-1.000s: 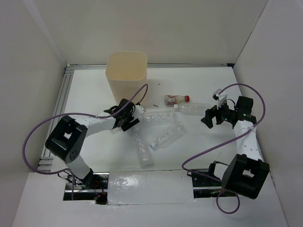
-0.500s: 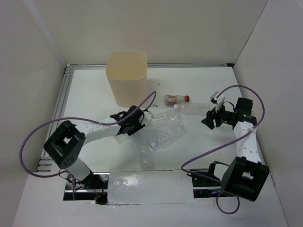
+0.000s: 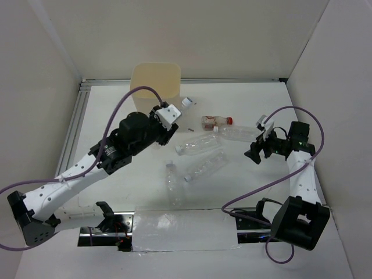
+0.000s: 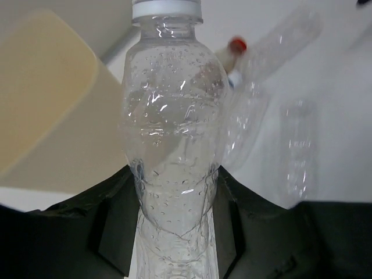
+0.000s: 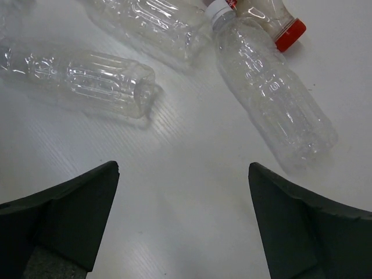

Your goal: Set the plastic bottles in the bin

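My left gripper (image 3: pixel 172 116) is shut on a clear plastic bottle (image 3: pixel 185 104) with a white cap, held off the table beside the cream bin (image 3: pixel 152 80). In the left wrist view the bottle (image 4: pixel 171 116) stands between the dark fingers (image 4: pixel 116 226), with the bin (image 4: pixel 46 99) at the left. Several clear bottles lie on the table: one (image 3: pixel 197 143), another (image 3: pixel 204 167), a third (image 3: pixel 172 183), one (image 3: pixel 237 134) by the red-capped bottle (image 3: pixel 216 121). My right gripper (image 3: pixel 254 152) hangs open over bare table, just short of a white-capped bottle (image 5: pixel 270 99).
White walls enclose the table on three sides. An aluminium rail (image 3: pixel 78 116) runs along the left edge. Purple cables loop from both arms. A small dark speck (image 3: pixel 190 128) lies near the bin's foot.
My left gripper closed on a bottle on the table, then lifted it up and back toward the bin. The right gripper stayed almost in place.
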